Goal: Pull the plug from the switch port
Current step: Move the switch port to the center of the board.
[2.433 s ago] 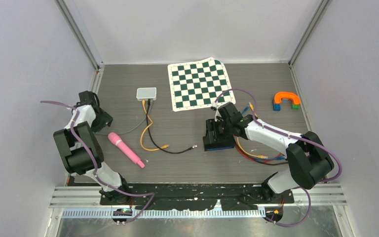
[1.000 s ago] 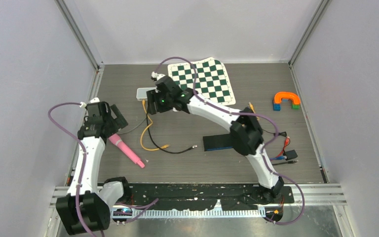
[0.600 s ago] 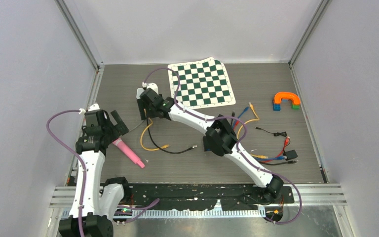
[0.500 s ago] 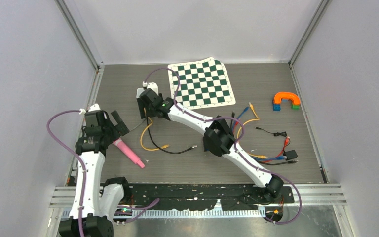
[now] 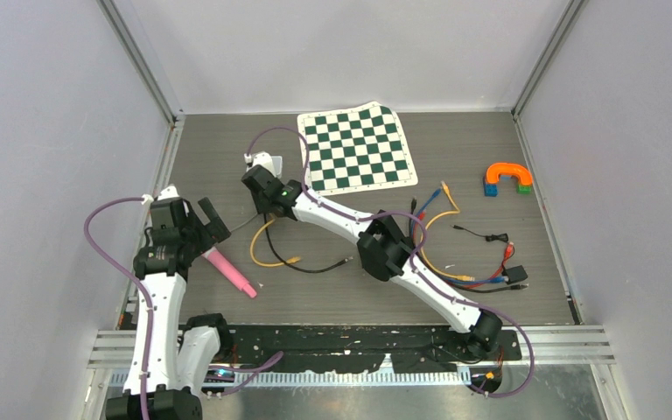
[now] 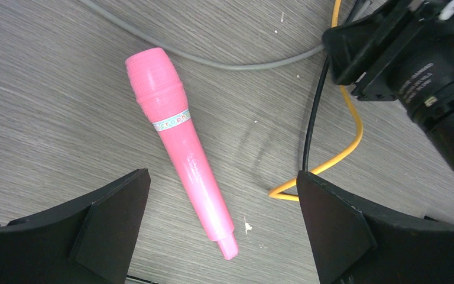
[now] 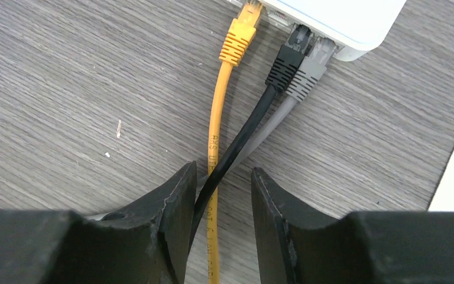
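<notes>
The white switch (image 7: 337, 18) lies at the top right of the right wrist view with three plugs in its ports: yellow (image 7: 240, 36), black (image 7: 286, 59) and grey (image 7: 307, 76). My right gripper (image 7: 220, 219) hovers just in front of them, jaws a narrow gap apart. The yellow cable (image 7: 214, 136) and black cable (image 7: 242, 133) run between the fingers, not pinched. From above, the right gripper (image 5: 261, 182) covers part of the switch (image 5: 268, 161). My left gripper (image 6: 221, 236) is wide open and empty over a pink toy microphone (image 6: 180, 142).
A green-and-white checkered mat (image 5: 359, 149) lies right of the switch. An orange and blue block arch (image 5: 507, 179) stands at the right. Loose coloured cables (image 5: 481, 271) lie at the front right. The pink microphone (image 5: 226, 267) lies left of the yellow cable loop (image 5: 267, 254).
My right arm has swung from the table's right side across to the switch and settled over the plugged cables. My left arm has straightened up and shifted over the microphone.
</notes>
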`<state>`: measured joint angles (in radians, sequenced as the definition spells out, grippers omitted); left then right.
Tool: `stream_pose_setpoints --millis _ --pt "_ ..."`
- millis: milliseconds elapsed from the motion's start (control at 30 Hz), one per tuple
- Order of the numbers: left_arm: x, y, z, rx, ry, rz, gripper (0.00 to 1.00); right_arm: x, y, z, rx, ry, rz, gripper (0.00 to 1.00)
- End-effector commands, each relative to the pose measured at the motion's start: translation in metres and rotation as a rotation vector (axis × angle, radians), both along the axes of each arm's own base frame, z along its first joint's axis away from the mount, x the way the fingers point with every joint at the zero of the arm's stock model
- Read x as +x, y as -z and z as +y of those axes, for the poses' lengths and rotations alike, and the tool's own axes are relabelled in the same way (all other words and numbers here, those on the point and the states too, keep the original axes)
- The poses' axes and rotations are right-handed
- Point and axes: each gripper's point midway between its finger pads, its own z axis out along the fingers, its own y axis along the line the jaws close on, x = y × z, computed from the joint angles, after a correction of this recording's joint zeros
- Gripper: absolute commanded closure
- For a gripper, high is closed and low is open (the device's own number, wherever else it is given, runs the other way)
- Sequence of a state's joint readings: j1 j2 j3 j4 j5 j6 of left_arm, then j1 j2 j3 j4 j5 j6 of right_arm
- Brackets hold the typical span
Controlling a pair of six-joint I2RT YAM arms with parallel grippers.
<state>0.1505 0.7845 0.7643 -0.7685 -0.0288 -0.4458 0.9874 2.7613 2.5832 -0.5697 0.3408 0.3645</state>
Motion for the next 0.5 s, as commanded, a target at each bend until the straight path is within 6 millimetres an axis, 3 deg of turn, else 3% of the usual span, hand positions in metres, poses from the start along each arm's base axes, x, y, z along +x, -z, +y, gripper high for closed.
stream_pose_setpoints --millis 0,67,100,167,467 --pt "0.0 -0.003 -0.004 -0.021 0.008 -0.021 0.0 -0.005 0.004 -0.028 -0.161 -0.005 -0.014 0.56" --pt "0.001 -0.001 -0.011 -0.039 0.045 -0.032 0.0 -0.008 0.006 -0.041 -0.214 -0.006 -0.018 0.67" --pt "0.003 0.001 -0.011 -0.035 0.058 -0.035 0.0 -0.012 0.006 -0.047 -0.235 -0.01 -0.012 0.8" --pt "0.002 0.005 -0.009 -0.022 0.06 -0.015 0.0 -0.018 0.007 -0.054 -0.258 -0.036 0.004 0.93" --pt "-0.001 0.017 -0.014 -0.052 0.073 0.017 0.01 -0.043 0.004 -0.092 -0.338 -0.099 0.035 0.95"
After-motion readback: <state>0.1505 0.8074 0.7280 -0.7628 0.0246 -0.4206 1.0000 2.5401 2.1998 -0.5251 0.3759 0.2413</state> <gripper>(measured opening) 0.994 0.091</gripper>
